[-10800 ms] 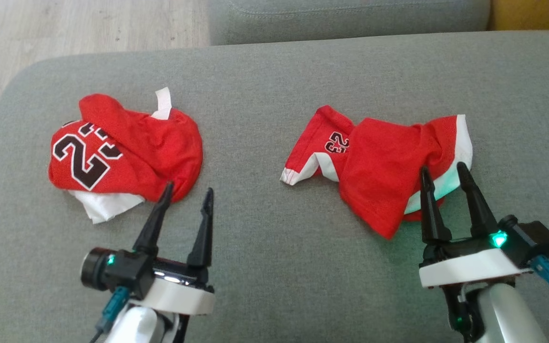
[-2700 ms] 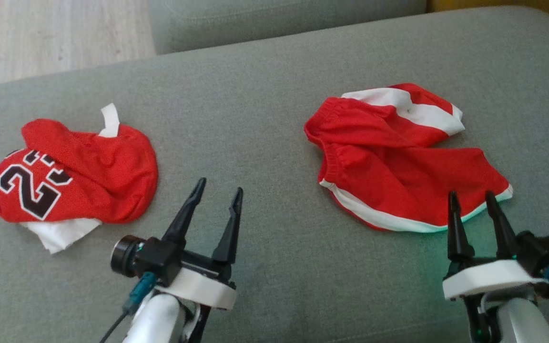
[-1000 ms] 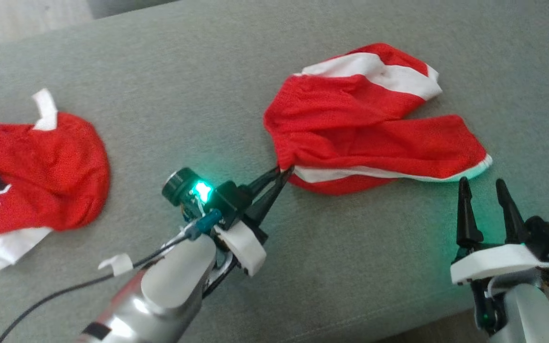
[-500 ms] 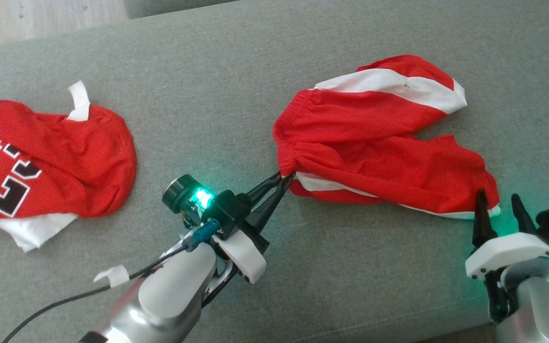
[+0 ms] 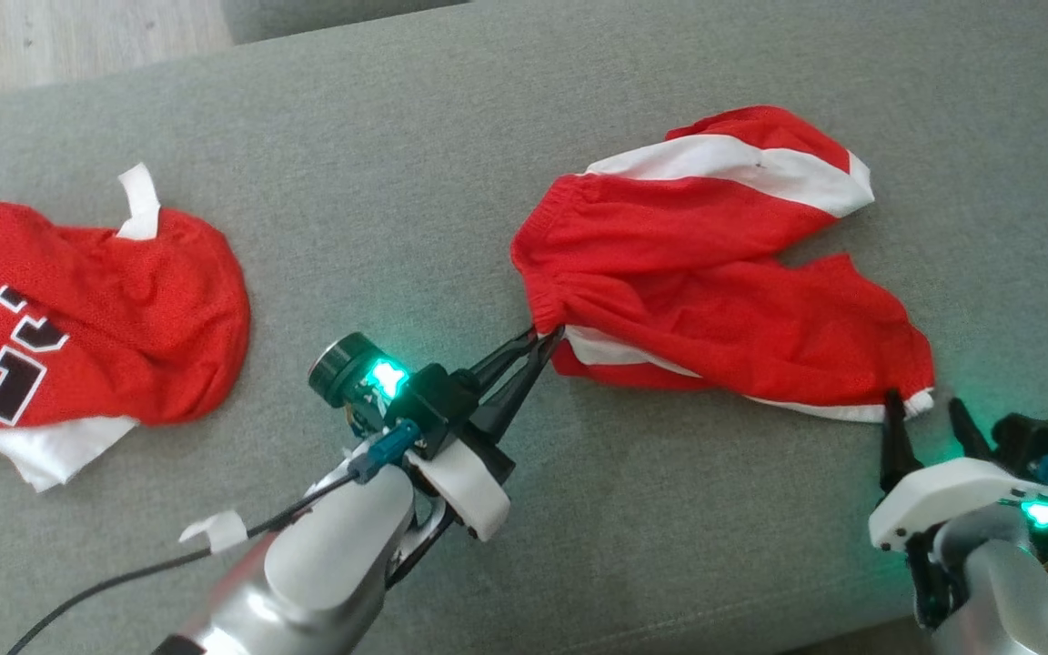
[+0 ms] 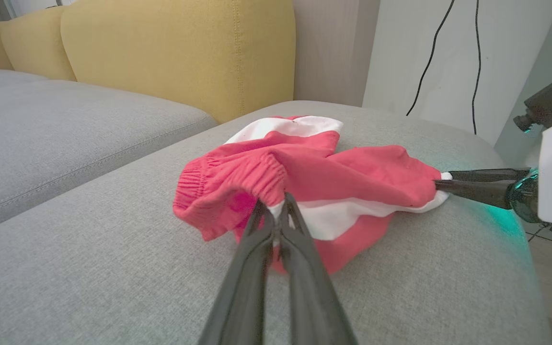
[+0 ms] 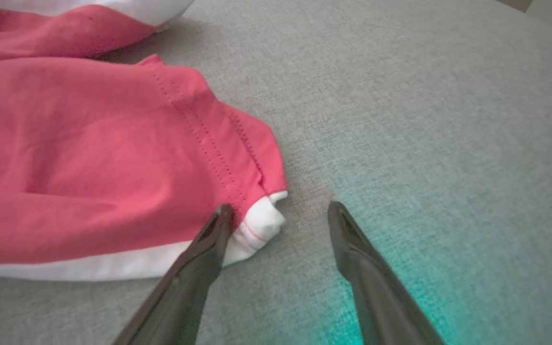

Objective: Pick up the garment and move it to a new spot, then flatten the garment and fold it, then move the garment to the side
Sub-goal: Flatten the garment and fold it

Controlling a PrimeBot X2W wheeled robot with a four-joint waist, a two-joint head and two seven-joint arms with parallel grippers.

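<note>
Now | left hand (image 5: 544, 338) pinches shorts (image 5: 715, 291) | right hand (image 5: 922, 405) spread, empty | jersey (image 5: 124, 318) well apart

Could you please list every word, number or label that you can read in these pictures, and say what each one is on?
"2", black outlined in white, on the jersey; the digit next to it is partly under a fold and cannot be read.
Shorts: no text shows on them.

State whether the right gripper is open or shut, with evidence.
Open. The right gripper shows its jaws wide apart at a hem corner of the shorts, not clamped on it.
</note>
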